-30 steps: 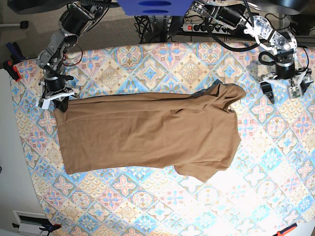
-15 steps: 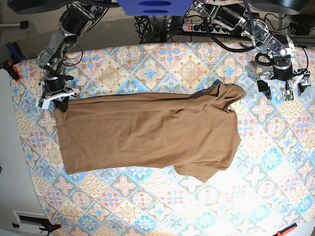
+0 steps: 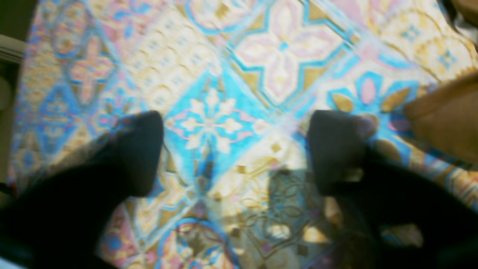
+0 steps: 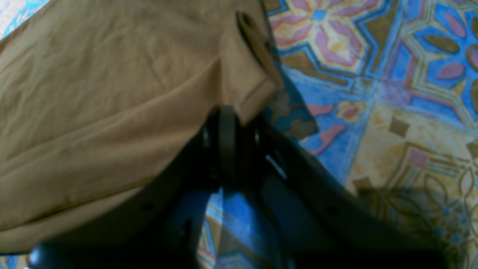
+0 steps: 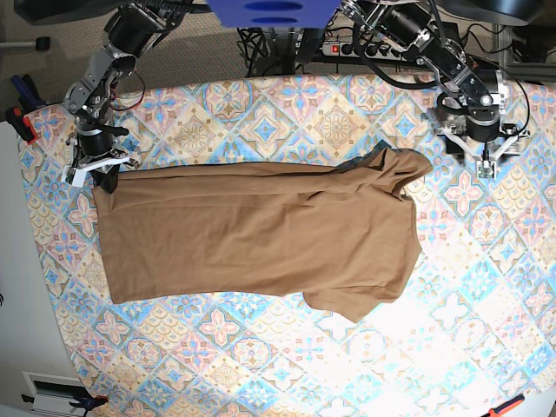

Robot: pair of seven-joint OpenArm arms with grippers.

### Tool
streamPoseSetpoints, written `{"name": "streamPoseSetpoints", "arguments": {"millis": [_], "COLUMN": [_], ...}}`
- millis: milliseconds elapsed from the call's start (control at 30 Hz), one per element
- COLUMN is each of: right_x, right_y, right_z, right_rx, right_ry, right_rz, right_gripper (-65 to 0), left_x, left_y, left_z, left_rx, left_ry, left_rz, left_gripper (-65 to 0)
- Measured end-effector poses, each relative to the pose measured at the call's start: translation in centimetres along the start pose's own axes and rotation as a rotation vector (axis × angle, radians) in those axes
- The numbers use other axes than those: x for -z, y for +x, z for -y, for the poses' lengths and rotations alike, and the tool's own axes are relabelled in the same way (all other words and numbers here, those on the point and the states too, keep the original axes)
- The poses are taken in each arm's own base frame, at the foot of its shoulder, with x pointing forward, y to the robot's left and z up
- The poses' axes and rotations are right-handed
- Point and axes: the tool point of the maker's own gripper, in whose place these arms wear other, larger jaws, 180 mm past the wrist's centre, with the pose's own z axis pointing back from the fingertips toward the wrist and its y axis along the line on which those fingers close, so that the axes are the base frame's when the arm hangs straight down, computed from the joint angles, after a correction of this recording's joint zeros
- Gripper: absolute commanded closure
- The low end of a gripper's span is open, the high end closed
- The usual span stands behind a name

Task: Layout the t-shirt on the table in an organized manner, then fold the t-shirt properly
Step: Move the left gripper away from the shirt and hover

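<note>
1. The t-shirt lay spread across the middle of the table.
2. Its hem end lay toward the left edge, its collar toward the right.

**A robot test bench in a lab or workshop**

Two black robot arms rise from a frame at the far edge of the table, which wears a pastel tile-pattern cloth. Behind it, bundled cables run to a power strip on the floor. Clamps grip the table's left edge, and another orange-handled one sits at the near right corner. A blue mount hangs overhead.
</note>
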Motion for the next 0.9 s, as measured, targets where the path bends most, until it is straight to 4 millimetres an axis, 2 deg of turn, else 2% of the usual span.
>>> {"name": "streamPoseSetpoints", "arguments": {"millis": [33, 67, 100, 167, 300, 467, 633, 733, 900], "right_x": [0.0, 0.0, 0.0, 0.0, 0.0, 0.0, 0.0, 0.0, 0.1], "right_y": [0.0, 0.0, 0.0, 0.0, 0.0, 0.0, 0.0, 0.0, 0.0], "right_z": [0.0, 0.0, 0.0, 0.0, 0.0, 0.0, 0.0, 0.0, 0.0], "right_rx": [0.000, 0.000, 0.000, 0.000, 0.000, 0.000, 0.000, 0.000, 0.000], "right_ry": [-0.001, -0.001, -0.001, -0.001, 0.000, -0.001, -0.001, 0.000, 0.000], "right_rz": [0.000, 0.000, 0.000, -0.001, 0.000, 0.000, 0.000, 0.000, -0.003], "right_gripper": [0.0, 0.0, 0.0, 0.0, 0.0, 0.0, 0.0, 0.0, 0.0], "left_x": [0.1, 0.3, 0.5, 0.9, 1.2, 1.7, 2.2, 2.0, -0.1], "left_y": [-0.2, -0.4, -0.3, 0.1, 0.9, -0.8, -1.2, -1.0, 2.5], "left_z": [0.2, 0.4, 0.5, 0.6, 0.8, 1.9, 2.7, 2.4, -0.8], "left_rx": [-0.005, -0.007, -0.012, -0.026, -0.036, -0.045, -0.057, -0.053, -0.019], "left_ry": [-0.008, -0.012, -0.015, -0.018, -0.025, -0.057, -0.083, -0.073, 0.027], "left_rz": [-0.006, -0.013, -0.012, -0.005, 0.021, -0.029, -0.037, -0.035, 0.064], "left_gripper": [-14.5, -7.7, -5.6, -7.3, -15.2, -22.2, -22.8, -23.0, -23.1]}}
